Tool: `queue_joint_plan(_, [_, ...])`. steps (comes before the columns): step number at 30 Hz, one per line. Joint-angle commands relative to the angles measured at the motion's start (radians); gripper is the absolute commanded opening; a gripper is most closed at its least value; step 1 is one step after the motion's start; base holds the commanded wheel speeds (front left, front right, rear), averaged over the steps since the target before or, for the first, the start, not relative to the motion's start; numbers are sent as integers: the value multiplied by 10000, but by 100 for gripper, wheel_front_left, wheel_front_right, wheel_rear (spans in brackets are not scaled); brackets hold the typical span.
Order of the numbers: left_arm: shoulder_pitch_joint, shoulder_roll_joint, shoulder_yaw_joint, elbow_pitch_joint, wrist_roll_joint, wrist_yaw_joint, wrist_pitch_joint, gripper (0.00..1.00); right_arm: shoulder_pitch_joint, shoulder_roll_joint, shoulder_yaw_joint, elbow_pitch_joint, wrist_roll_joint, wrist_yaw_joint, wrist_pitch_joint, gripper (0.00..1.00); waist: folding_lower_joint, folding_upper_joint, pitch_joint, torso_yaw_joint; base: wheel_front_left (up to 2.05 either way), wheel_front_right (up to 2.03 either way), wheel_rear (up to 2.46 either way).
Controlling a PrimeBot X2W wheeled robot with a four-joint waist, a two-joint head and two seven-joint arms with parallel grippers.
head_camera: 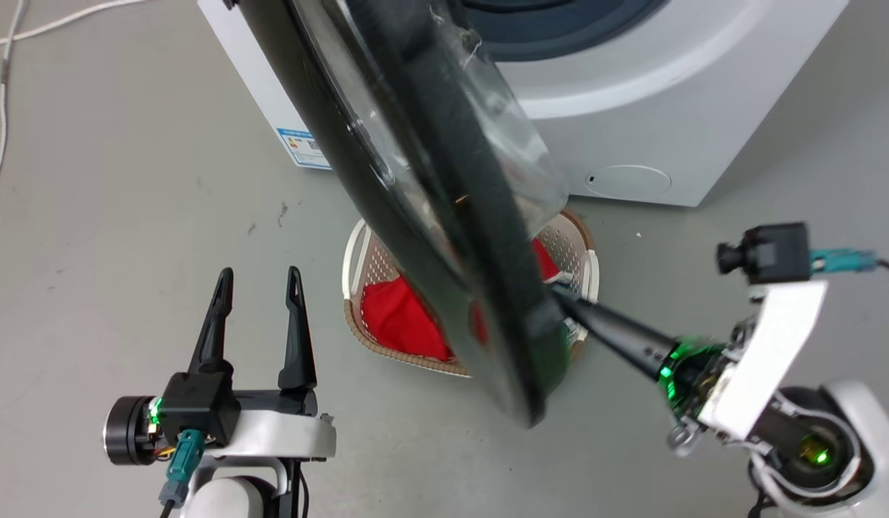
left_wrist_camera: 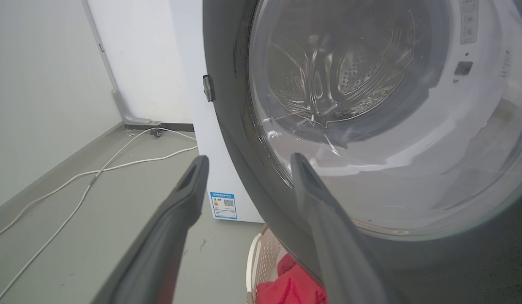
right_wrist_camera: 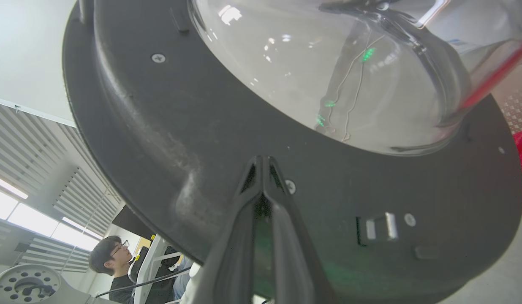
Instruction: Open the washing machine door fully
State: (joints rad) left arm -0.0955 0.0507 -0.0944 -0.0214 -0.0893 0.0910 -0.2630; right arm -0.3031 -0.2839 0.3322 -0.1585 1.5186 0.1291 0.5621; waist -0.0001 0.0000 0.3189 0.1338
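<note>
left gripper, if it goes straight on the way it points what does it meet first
Probably the washing machine door: the left gripper aims at its black outer rim, though depth is unclear.

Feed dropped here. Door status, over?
Left gripper open, idle. Right gripper shut, fingers against inner face of washing machine door. Door partly open; laundry basket under it.
</note>
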Motion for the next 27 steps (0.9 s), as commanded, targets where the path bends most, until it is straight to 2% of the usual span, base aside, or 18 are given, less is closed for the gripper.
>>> queue_joint_plan(1, [110, -1, 2, 18, 73, 16, -28, 100, 195, 93, 201, -53, 20, 29, 22, 0, 1, 0, -110, 59, 0, 0, 0])
queue_joint_plan(17, [398, -1, -21, 65, 157, -7, -28, 100, 350, 723, 1996, 429, -58, 27, -63, 0, 1, 0, -559, 371, 0, 0, 0])
queue_joint_plan(23, [534, -1, 23, 134, 201, 32, -28, 100, 426, 625, 1873, 637, -189, 27, -760, 0, 1, 0, -821, 332, 0, 0, 0])
queue_joint_plan(27, [732, -1, 94, 169, 267, -12, -28, 100, 714, 449, 1452, 529, -258, 27, -1618, 0, 1, 0, -1191, 216, 0, 0, 0])
